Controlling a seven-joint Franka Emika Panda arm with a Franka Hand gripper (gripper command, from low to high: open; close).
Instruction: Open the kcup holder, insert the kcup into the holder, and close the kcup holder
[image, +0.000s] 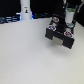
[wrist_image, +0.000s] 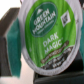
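Kcup gripped above open holder

Exterior view: gripper over kcup holder, drawer pulled out on white table; white column far back. Wrist view: Green Mountain Dark Magic kcup fills frame, pinched between fingers.

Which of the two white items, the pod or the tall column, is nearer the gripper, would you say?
The kcup, green-topped, filling the wrist view; the column stands far off toward the exterior view's left.
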